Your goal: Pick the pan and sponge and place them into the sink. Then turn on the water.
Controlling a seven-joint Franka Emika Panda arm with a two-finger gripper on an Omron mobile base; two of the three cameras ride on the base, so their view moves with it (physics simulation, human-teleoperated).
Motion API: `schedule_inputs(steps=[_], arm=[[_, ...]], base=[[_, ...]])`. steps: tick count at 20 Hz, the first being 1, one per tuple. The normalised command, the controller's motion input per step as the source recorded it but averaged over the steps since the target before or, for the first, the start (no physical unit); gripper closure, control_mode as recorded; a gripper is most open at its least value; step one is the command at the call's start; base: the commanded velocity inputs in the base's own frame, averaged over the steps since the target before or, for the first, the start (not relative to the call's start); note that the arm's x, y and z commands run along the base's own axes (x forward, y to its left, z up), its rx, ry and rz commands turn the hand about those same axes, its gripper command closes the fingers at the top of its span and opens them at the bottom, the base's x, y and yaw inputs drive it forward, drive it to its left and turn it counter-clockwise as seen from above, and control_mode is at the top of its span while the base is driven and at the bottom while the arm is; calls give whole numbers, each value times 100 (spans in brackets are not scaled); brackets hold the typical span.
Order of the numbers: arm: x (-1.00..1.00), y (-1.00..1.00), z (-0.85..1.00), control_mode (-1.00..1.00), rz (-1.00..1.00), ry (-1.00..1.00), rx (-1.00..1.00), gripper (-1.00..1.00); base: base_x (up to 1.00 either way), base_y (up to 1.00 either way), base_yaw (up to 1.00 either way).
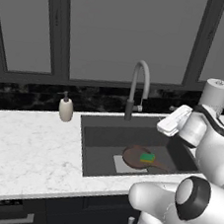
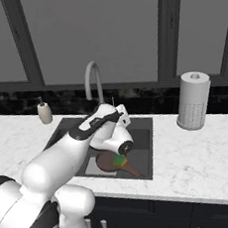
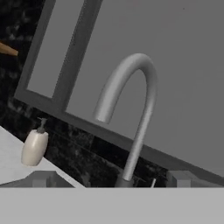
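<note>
Left base view: the pan [image 1: 139,157] lies in the sink [image 1: 101,132] over the light drain plate [image 1: 120,163], with the sponge [image 1: 147,157] resting on it, so both items look placed and only the water is left. The gripper [image 1: 169,122] hangs over the basin's right side, just right of the faucet [image 1: 138,90]; no stream shows. Right base view: the hand sits just right of the faucet's lower stem, above the pan [image 2: 112,162] and sponge [image 2: 120,160]; the paper towel roll [image 2: 193,100] stands well apart on the right counter. Whether the jaws are open or closed, I cannot tell. Hand view: the gooseneck rises dead ahead, the soap dispenser [image 3: 35,145] far left; two blurred grey finger tips show at the bottom, wide apart, though their outline is too soft to be sure. Risks, as I judge them: the small lever at the faucet base is a thin target, so an approach slightly off could push the stem instead and leave the water off; drifting left could knock the dispenser.
</note>
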Motion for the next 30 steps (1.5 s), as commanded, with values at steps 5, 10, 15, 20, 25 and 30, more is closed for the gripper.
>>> schedule_inputs(steps=[5, 10, 15, 20, 25, 30], arm=[[23, 0, 4, -100, 0, 2, 13, -100], [28, -2, -6, -100, 1, 1, 8, -100], [31, 0, -12, -100, 0, 0, 1, -100], [45, 0, -26, -100, 0, 0, 0, -100], [45, 0, -31, -100, 4, 0, 1, -100], [46, -5, -19, -100, 5, 0, 5, -100]], base=[[0, 0, 0], [0, 0, 0], [0, 0, 0], [0, 0, 0], [0, 0, 0], [0, 0, 0]])
